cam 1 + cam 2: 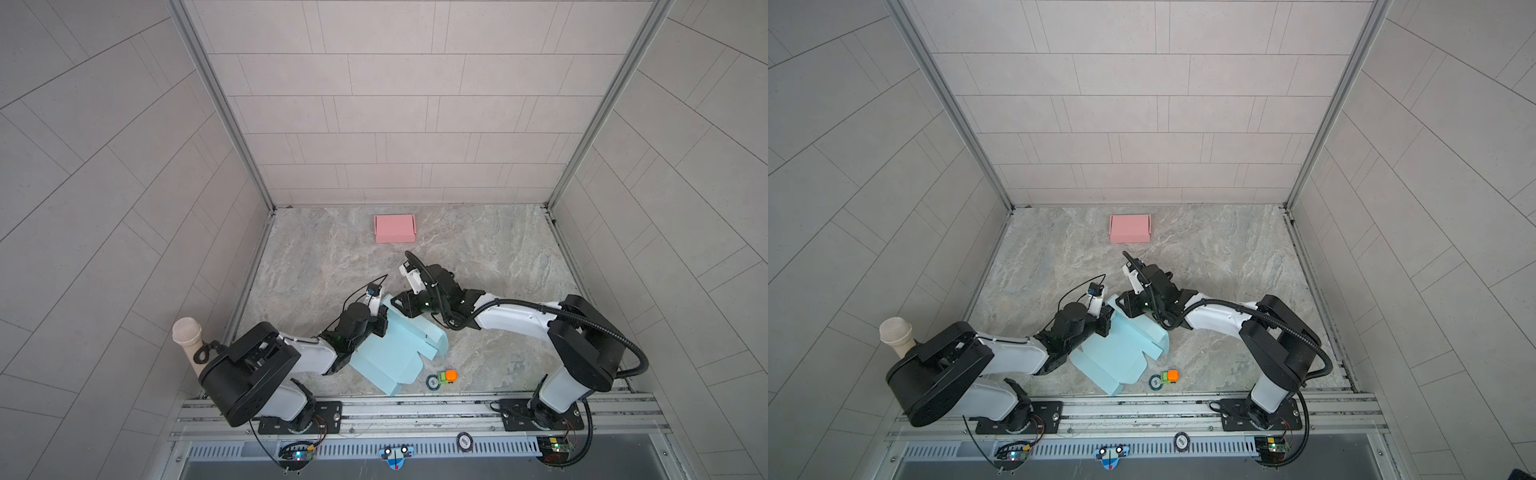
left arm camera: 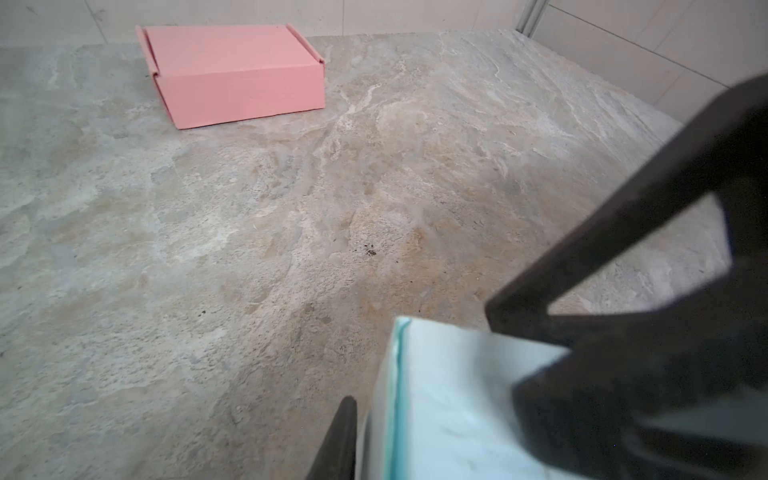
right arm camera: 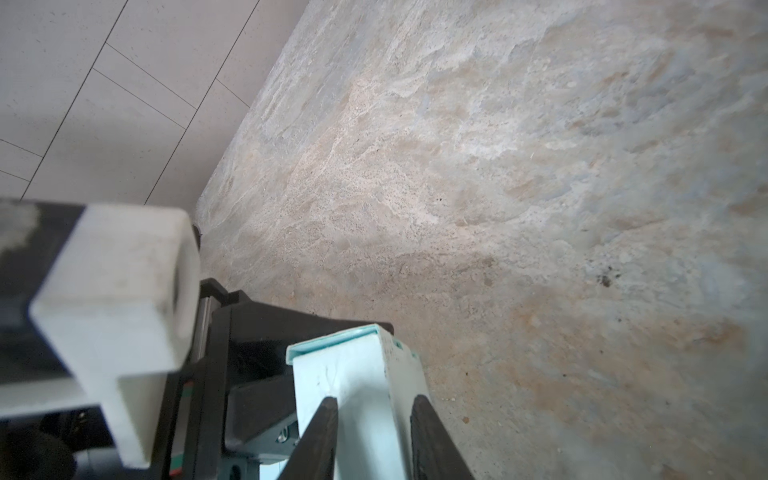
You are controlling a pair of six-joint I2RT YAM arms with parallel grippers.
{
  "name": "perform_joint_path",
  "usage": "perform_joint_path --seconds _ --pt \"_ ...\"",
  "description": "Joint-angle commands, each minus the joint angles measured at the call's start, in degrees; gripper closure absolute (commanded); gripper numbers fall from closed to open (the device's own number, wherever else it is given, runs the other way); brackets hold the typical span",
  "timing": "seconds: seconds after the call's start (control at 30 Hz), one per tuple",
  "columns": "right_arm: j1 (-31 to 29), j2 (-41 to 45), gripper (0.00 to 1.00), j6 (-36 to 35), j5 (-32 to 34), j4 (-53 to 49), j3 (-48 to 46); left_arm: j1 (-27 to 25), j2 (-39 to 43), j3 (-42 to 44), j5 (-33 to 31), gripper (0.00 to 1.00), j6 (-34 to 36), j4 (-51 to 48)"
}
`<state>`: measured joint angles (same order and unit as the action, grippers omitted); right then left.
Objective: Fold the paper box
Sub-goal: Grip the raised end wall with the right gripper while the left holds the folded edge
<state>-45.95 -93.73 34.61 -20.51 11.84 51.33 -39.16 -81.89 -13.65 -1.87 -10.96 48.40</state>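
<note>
Marble table (image 1: 478, 257). The blue paper box (image 1: 390, 353) is found near the front edge, between the arms: base flat, far side wall doubled over and raised. A pink box (image 1: 395, 228), already folded, is set at the back, likely as a model. The raised wall is clenched by the left gripper (image 2: 424, 374), judged to hold it upright. It is straddled closely by the right gripper (image 3: 374, 411) — whether it is pressed cannot be told. A small toy (image 1: 446, 376) lies beside the blank.

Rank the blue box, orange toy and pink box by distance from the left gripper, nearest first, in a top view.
1. The blue box, held by the left gripper.
2. The orange toy, near the front edge, rightward.
3. The pink box, far back.
</note>
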Motion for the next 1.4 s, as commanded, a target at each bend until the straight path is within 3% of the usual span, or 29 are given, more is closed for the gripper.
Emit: perform_joint_path --seconds 0.0,0.7,1.37 --pt "-1.94 0.8 0.68 1.76 0.32 -4.36 -2.47 0.12 0.22 1.23 -3.09 0.76 -1.24 2.46" --pt "-3.58 1.4 0.72 2.46 5.15 -6.22 -2.55 -1.36 -4.84 3.56 -3.52 0.69 -0.93 8.75" --pt "-6.43 0.83 0.75 7.04 6.85 -3.01 -4.66 -1.36 -11.04 4.04 -9.7 0.81 -2.2 16.39"
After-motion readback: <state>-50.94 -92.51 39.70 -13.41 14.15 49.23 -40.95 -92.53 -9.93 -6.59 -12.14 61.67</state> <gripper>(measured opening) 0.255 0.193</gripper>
